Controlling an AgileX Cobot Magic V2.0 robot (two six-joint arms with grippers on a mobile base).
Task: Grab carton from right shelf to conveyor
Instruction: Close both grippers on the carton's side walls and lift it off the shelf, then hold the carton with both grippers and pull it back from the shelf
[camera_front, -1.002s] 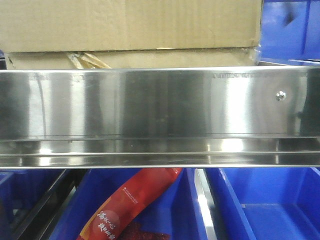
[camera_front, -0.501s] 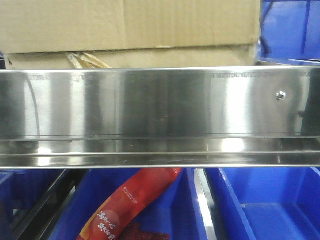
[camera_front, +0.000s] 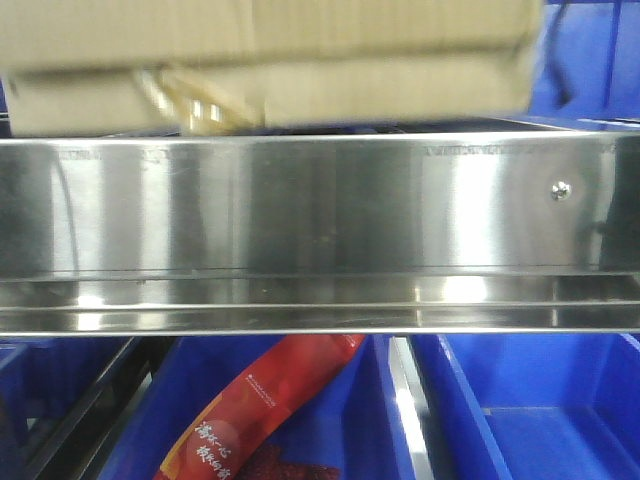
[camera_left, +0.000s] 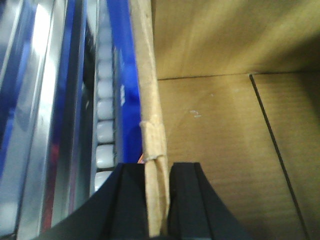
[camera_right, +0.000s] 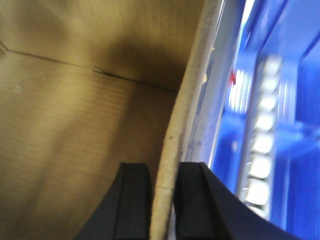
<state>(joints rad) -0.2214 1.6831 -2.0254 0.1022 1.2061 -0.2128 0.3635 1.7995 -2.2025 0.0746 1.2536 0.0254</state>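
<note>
Left gripper — pinched on the upright cardboard wall of the carton, one black finger inside the box and one outside. Right gripper likewise, clamped on the opposite wall edge, with the open box interior on its inner side. Held on both sides, then, by the rim.

From the front, sitting along the top edge of the shelf, above the bright steel face and its round screw head. Smeared by blur there, against sharp steel below. Judged as just starting off the shelf. Cannot tell if resting on the shelf or hanging just clear of it, with only a thin dark band between the two.

Done, by this reading: reach and grasp. Remaining: raising fully clear of the shelf's front edge, carrying away, turning toward the conveyor — not in view in any picture — setting down on it, then letting go on both sides. Early in the task, with the whole transfer ahead.

Below the shelf, blue bins, with a red snack packet lying in the left one. No part in the job, though worth keeping clear of while drawing the box out.
</note>
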